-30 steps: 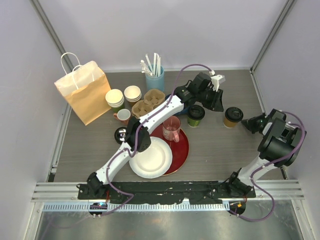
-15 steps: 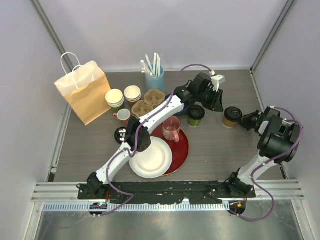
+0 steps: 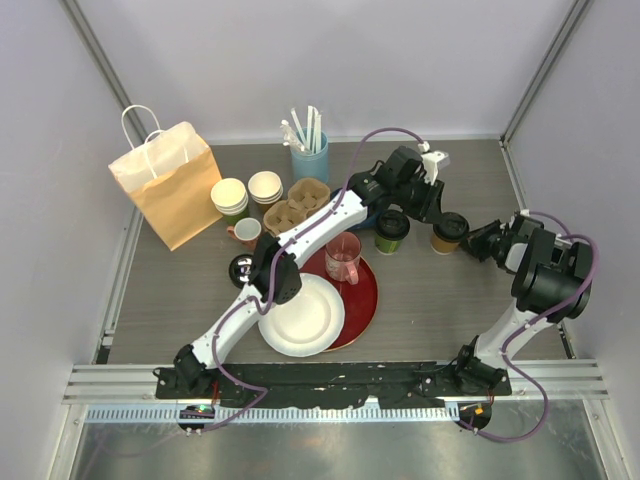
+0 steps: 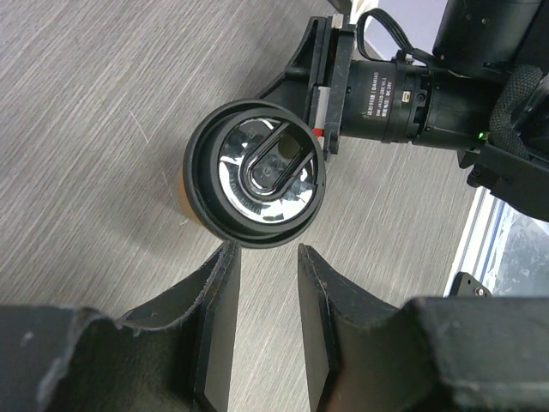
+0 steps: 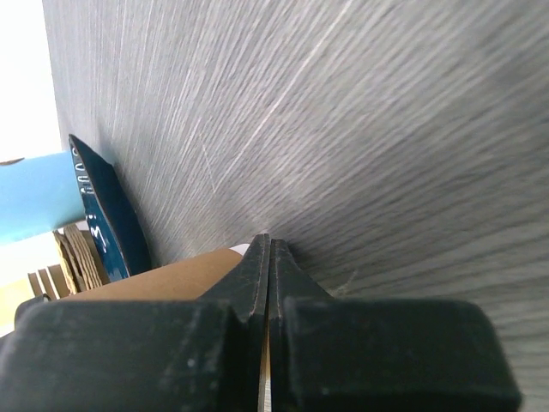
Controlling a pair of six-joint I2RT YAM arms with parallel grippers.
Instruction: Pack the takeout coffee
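Observation:
The kraft-brown takeout cup [image 3: 450, 232] with a black lid stands at the right of the table. In the left wrist view its lid [image 4: 255, 184] shows from above. The green takeout cup [image 3: 392, 230] stands just left of it. My left gripper [image 3: 432, 208] hovers over the brown cup, open and empty [image 4: 270, 257]; the cup lies just beyond its fingertips. My right gripper [image 3: 478, 241] is shut, its tips against the brown cup's right side. The cup's brown wall [image 5: 154, 283] shows beside the shut right gripper [image 5: 268, 245].
A brown paper bag [image 3: 165, 185] stands at the back left. A cardboard cup carrier [image 3: 298, 205], stacked lidless cups [image 3: 230, 198], and a blue holder with straws [image 3: 309, 155] are behind. A pink mug [image 3: 343, 258] sits on a red plate [image 3: 365, 300] beside a white plate [image 3: 300, 315].
My shut right gripper has moved left and the brown cup has slid left with it, closer to the green cup. The left arm has hardly moved.

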